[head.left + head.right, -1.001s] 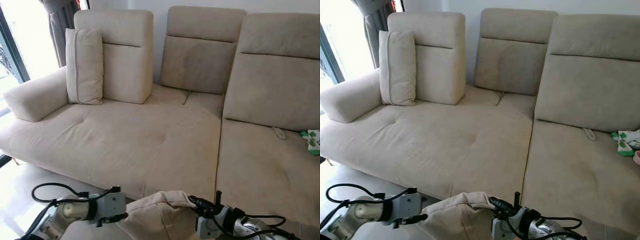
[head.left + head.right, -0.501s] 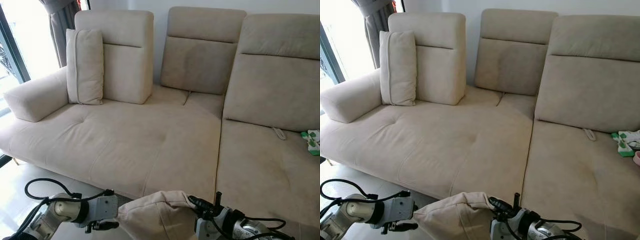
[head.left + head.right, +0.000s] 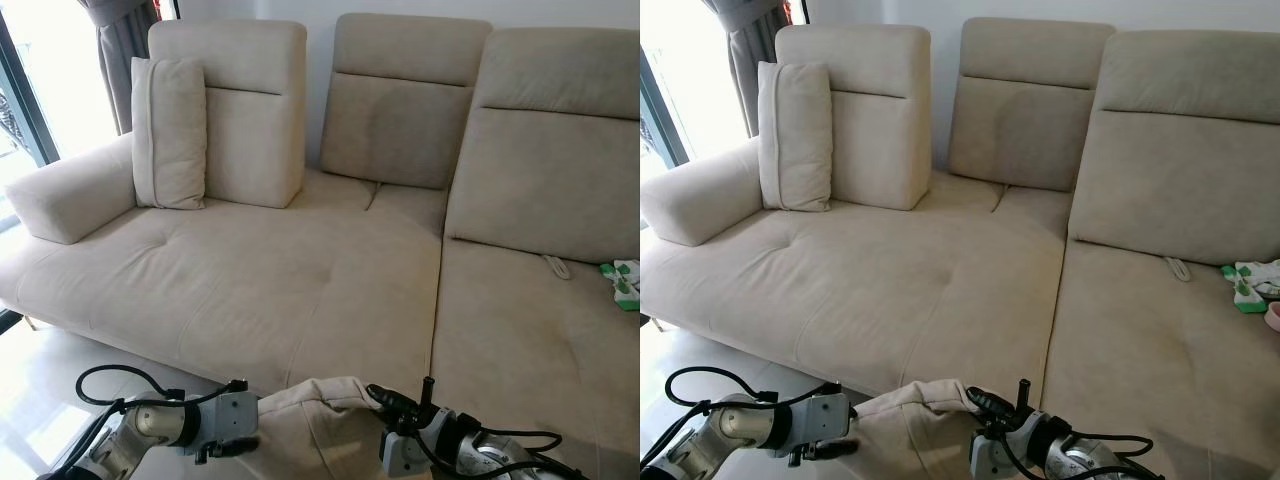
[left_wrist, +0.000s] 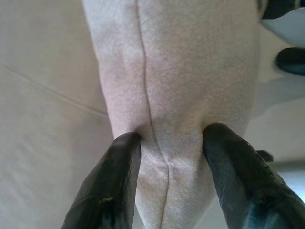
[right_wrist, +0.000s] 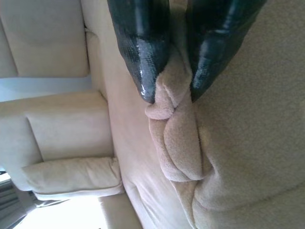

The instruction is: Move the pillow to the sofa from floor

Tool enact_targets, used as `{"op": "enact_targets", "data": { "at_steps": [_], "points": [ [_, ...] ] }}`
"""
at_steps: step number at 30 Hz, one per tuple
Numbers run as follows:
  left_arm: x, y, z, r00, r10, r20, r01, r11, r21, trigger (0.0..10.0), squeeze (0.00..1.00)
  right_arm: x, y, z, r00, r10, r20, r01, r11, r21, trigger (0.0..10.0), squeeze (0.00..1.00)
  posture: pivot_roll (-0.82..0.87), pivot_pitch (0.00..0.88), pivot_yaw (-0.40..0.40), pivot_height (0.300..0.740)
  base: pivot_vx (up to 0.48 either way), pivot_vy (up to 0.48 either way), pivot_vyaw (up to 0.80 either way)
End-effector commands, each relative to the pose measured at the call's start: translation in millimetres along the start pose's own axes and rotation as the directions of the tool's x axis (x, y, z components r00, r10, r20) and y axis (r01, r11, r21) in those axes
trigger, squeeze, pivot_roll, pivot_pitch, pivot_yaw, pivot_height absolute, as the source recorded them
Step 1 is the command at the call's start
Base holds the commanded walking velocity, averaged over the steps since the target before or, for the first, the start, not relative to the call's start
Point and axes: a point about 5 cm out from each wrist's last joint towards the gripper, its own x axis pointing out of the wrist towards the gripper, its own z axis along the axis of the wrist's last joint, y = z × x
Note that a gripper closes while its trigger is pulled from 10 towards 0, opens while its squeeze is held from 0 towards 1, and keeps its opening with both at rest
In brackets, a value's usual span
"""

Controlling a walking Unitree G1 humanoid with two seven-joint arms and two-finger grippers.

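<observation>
Left eye view, 7 o'clock: left gripper (image 3: 238,447) sits low before the sofa's front edge, its fingers (image 4: 107,186) spread around the pillow's seamed side and pressing in from both sides, clamped on it.
Pillow (image 3: 315,425), 6 o'clock: held off the floor between the two arms, in front of the sofa (image 3: 300,270) and not yet over the seat; its top corner is bunched.
Right gripper (image 3: 381,398), 5 o'clock: its fingers (image 5: 143,52) are nearly together, pinching a gathered fold of cloth at the pillow's top corner.
Second cushion (image 3: 168,132), 10 o'clock: stands upright against the backrest by the armrest, well apart from the work.
Green-and-white item (image 3: 626,283), 3 o'clock: lies on the far right seat, too small to identify.
Risk, right side: the hold is on loose cloth only, so I judge the fold could slide out as the pillow is lifted, leaving it hanging from the left arm.
Risk, sofa edge: the pillow hangs below seat level; pushed forward without rising, it would likely catch on the front edge and twist free.
Change since half a second ago: the pillow sits at about the same height and place in view; the left gripper has closed in from beside the pillow onto it; the right gripper holds the same corner.
</observation>
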Motion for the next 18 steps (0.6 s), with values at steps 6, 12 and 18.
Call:
{"op": "enact_targets", "data": {
  "at_steps": [6,12,18],
  "points": [
    [-8.7,-14.5,-26,0.982,-0.120,-0.149,0.118,0.993,-0.019,10.0,0.00,3.4,-19.3,9,0.992,-0.113,0.047,0.113,0.994,0.006,0.0,0.00,0.06,0.000,0.003,0.555,0.000,0.000,0.00],
    [-9.7,-19.6,-31,0.971,-0.162,-0.176,0.154,0.986,-0.057,10.0,0.00,5.3,-22.5,11,0.989,-0.134,0.054,0.134,0.991,0.005,0.0,0.00,0.06,0.000,0.008,0.555,0.000,0.000,0.00],
    [3.9,-16.3,-15,0.989,-0.107,-0.102,0.099,0.992,-0.081,10.0,0.00,7.9,-25.4,14,0.985,-0.163,0.061,0.163,0.987,0.014,0.0,0.00,0.06,0.000,0.008,0.555,0.000,0.000,0.00]
  ]
}}
